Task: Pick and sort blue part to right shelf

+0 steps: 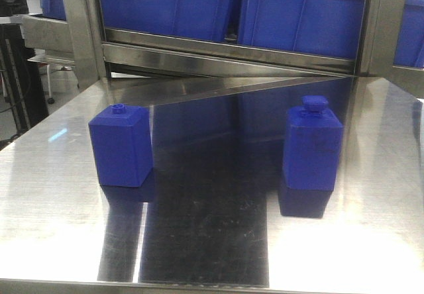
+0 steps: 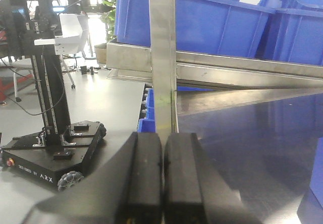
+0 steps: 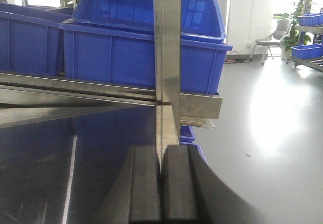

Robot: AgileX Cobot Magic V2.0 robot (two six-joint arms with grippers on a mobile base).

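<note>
Tabletop (image 1: 53,195): 2 blue parts (image 1: 120,147) (image 1: 312,149) (seemingly capped).

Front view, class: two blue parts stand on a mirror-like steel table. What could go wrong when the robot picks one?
The table mirrors the left blue part and right blue part, so grasp height might be misjudged. The left gripper and right gripper are shut, each facing a steel post it could clip. Nudged parts may tip.

Left claw (image 2: 162,153) matte black, blocky, flat-faced; right claw (image 3: 161,158) likewise.
</note>
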